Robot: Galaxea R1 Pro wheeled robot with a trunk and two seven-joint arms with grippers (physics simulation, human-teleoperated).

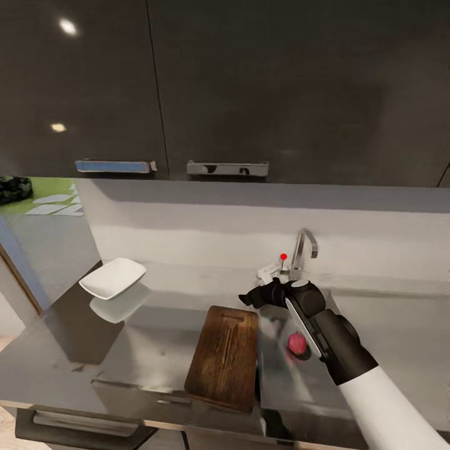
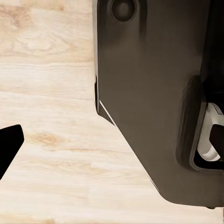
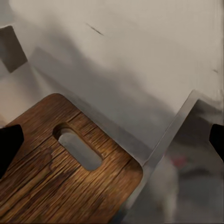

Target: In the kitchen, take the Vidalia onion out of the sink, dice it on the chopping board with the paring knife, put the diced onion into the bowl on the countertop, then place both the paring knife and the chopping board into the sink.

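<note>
The pinkish-red Vidalia onion [image 1: 295, 342] lies in the steel sink [image 1: 281, 381], below the curved faucet [image 1: 304, 249] with its red dot. Left of the basin, the brown chopping board [image 1: 225, 357] rests on the grey countertop [image 1: 144, 356], its slot handle [image 3: 79, 149] at the far end. The white bowl [image 1: 113, 277] stands farther left. My right gripper [image 1: 255, 295] hovers over the board's far right corner and the sink's left rim [image 3: 184, 123]. It is open [image 3: 112, 142] and empty. My left gripper [image 2: 112, 142] hangs open over wooden floor. The paring knife is out of view.
Dark wall cabinets [image 1: 219, 87] with metal handles hang above the pale backsplash [image 1: 250, 219]. The countertop's front edge [image 1: 125, 409] runs over cabinet fronts. In the left wrist view my dark base [image 2: 149, 93] stands beside the left gripper.
</note>
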